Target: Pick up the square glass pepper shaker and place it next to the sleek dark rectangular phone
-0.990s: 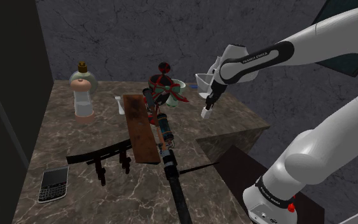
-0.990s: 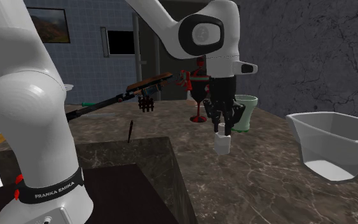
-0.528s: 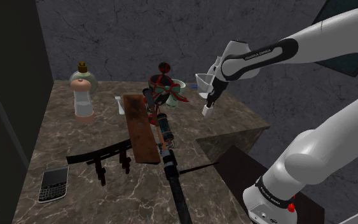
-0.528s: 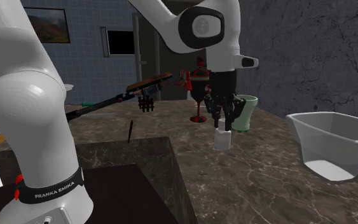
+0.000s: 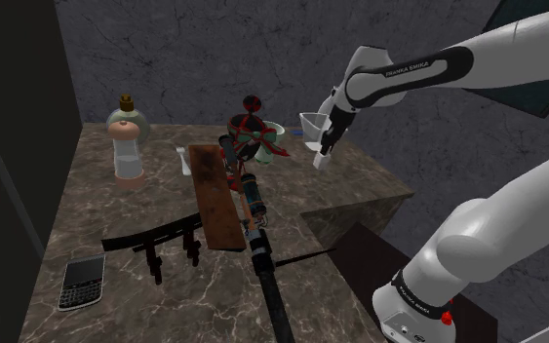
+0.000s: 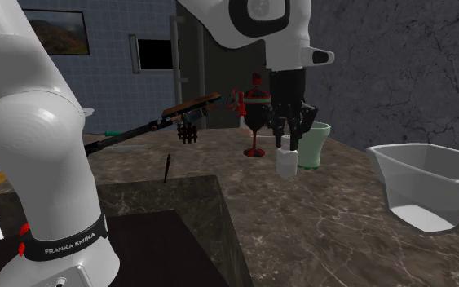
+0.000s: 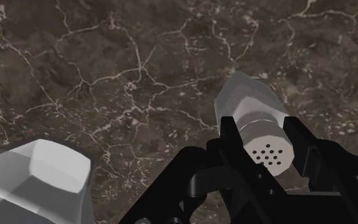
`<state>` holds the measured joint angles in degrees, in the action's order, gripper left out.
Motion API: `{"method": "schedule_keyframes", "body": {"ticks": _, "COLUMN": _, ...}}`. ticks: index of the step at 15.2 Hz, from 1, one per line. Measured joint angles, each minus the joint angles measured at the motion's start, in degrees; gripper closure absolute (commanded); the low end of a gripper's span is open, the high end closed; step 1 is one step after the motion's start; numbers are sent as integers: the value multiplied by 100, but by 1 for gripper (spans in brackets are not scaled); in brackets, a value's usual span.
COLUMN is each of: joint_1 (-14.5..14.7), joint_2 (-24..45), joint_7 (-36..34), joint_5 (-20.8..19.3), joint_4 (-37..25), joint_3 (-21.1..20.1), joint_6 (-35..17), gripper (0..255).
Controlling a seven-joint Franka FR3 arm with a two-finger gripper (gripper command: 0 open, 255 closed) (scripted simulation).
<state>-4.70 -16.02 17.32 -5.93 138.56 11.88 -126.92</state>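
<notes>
Nearest, at the near left corner of the counter (image 5: 106,209), the phone (image 5: 81,282) lies flat with its keypad up. The dark stand (image 5: 355,251) sits at the near left, just beyond the phone.

A brown board (image 5: 214,195) runs near to far along the middle of the counter.

Farther on, at the counter's right side, the gripper (image 5: 324,150) points down and is closed on the shaker (image 5: 320,162). In the wrist view its fingers (image 7: 231,143) clasp the shaker's perforated cap from both sides. The shaker is drawn white-grey, with a square body. It hangs roughly upright below the fingers and clear of the counter. It is well apart from the phone, with the board between them.

Just beyond the gripper in the second exterior view stand a pale green cup (image 6: 314,145) and a red goblet (image 6: 256,122), the goblet to the cup's left. A white tub (image 6: 423,183) rests at that view's right.

At the far left of the counter a mill (image 5: 127,141) stands upright, near the wall
</notes>
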Motion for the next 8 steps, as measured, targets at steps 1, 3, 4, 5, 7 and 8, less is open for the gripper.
{"method": "schedule_keyframes", "body": {"ticks": 1, "joint_1": 0, "joint_2": -39, "joint_7": -4, "joint_5": -3, "joint_4": -35, "joint_3": -7, "joint_6": 74, "gripper": 255}}
{"method": "schedule_keyframes", "body": {"ticks": 3, "joint_1": -4, "joint_2": -102, "joint_7": 8, "joint_5": -4, "joint_4": -137, "joint_3": -9, "joint_6": 239, "gripper": 255}}
{"method": "schedule_keyframes", "body": {"ticks": 4, "joint_1": -1, "joint_2": -119, "joint_7": 10, "joint_5": -1, "joint_4": -204, "joint_3": -15, "joint_6": 323, "gripper": 255}}
{"method": "schedule_keyframes", "body": {"ticks": 5, "joint_1": 0, "joint_2": -156, "joint_7": 7, "joint_5": -2, "joint_4": -260, "joint_3": -22, "joint_6": 415, "gripper": 255}}
{"method": "schedule_keyframes", "body": {"ticks": 7, "joint_1": 3, "joint_2": -202, "joint_7": 1, "joint_5": 0, "joint_4": -357, "joint_3": -35, "joint_6": 559, "gripper": 255}}
{"method": "schedule_keyframes", "body": {"ticks": 8, "joint_1": 0, "joint_2": -223, "joint_7": 13, "joint_5": -1, "joint_4": -411, "joint_3": -33, "joint_6": 634, "gripper": 255}}
